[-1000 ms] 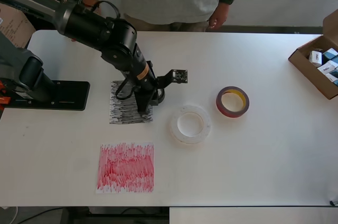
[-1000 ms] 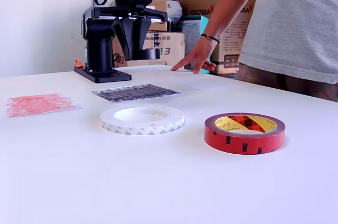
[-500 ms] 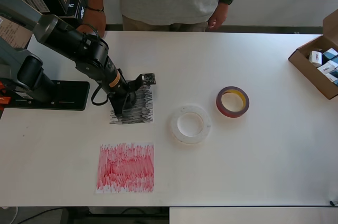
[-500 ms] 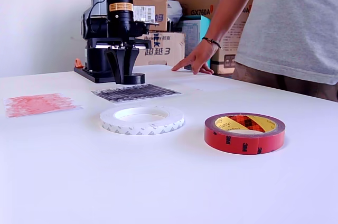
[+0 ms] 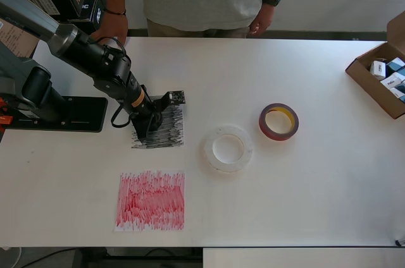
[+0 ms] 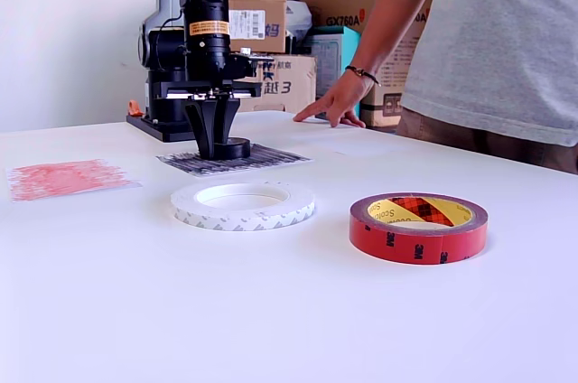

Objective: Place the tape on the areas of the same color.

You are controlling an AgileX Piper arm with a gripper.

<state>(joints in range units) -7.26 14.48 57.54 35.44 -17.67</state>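
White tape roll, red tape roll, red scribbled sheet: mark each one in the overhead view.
white tape roll (image 5: 209, 157): overhead view, on its left band.
red tape roll (image 5: 264, 123): overhead view, on its left rim.
red scribbled sheet (image 5: 150, 200): overhead view, sheet's middle.

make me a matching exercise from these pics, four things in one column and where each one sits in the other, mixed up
Things:
1. black tape roll
2. white tape roll
3. red tape roll
4. red scribbled sheet

Places or states:
A. bare table, nearest the cardboard box in the overhead view
B. lying with nothing on it
C. on the black scribbled sheet, under the hand
D. bare table, between the black scribbled sheet and another roll

Pairs: 1-C, 2-D, 3-A, 4-B
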